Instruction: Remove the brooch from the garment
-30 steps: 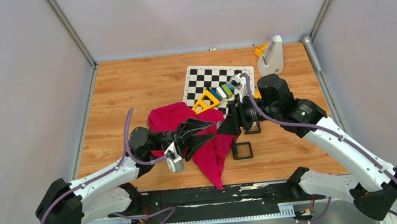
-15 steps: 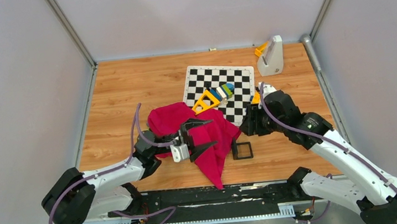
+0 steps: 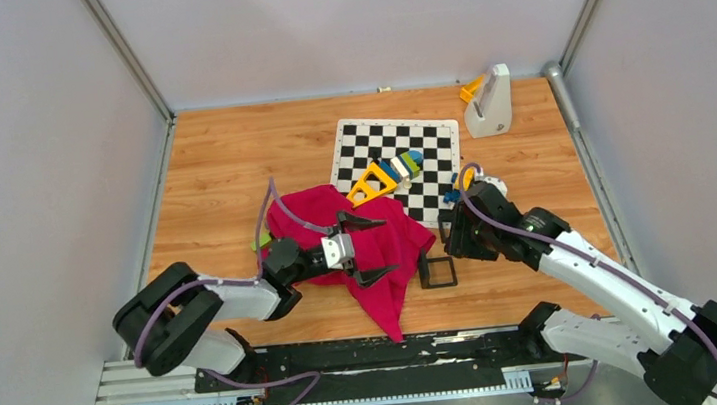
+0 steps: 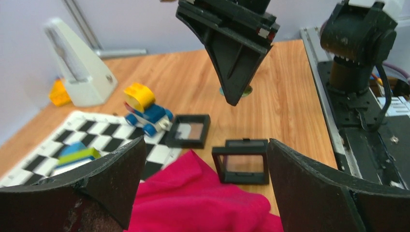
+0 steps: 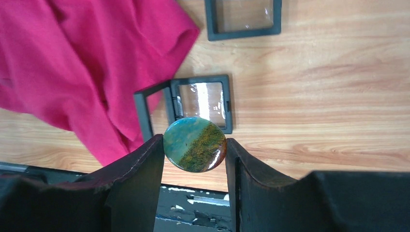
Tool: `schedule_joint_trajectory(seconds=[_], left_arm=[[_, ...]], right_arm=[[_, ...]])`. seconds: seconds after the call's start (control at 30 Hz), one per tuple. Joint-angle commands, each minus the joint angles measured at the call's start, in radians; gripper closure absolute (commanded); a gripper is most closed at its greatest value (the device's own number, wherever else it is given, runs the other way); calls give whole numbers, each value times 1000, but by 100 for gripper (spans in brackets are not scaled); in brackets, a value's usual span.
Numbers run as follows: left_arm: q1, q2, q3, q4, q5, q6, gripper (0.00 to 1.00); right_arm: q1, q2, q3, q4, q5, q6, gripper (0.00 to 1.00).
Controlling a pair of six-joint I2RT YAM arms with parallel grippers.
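Observation:
The brooch (image 5: 195, 144) is a small round disc, teal and yellow-green, pinched between the fingers of my right gripper (image 5: 195, 140). It hangs above the wood beside an open black frame (image 5: 200, 104), clear of the garment (image 5: 72, 63). In the top view my right gripper (image 3: 451, 236) points down just right of the magenta garment (image 3: 380, 255). My left gripper (image 3: 389, 245) is open and empty, low over the garment's right part. In the left wrist view its jaws (image 4: 207, 145) stand wide apart over the cloth (image 4: 193, 203), facing the right gripper (image 4: 234, 96).
Two hollow black frames (image 3: 437, 272) (image 3: 455, 228) lie right of the garment. A chequered board (image 3: 394, 143) behind carries a yellow triangle (image 3: 371, 183) and toy blocks (image 3: 403, 165). A white wedge-shaped stand (image 3: 490, 100) is at the back right.
My right gripper has drawn back to the right and down, away from the garment, with the brooch. My left gripper has lowered over the cloth.

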Motion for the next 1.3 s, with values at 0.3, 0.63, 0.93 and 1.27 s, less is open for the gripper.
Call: schedule_joint_trajectory(seconds=[0.3,0.63,0.93,1.27], left_arm=[[-2,219,-1,285,-1,-138,0],[-2,207,-6,261,15,-113,0],[-2,198,-2,239,25,-105,0],[-2,198,0,225,28,-97,0]], right_arm=[[-2,119,-146,190,-139,56,85],[-2,201,-160,265,-178,46,85],[-2,264,-160,282,-157,39,85],[-3,281,-149,287,-123,21,77]])
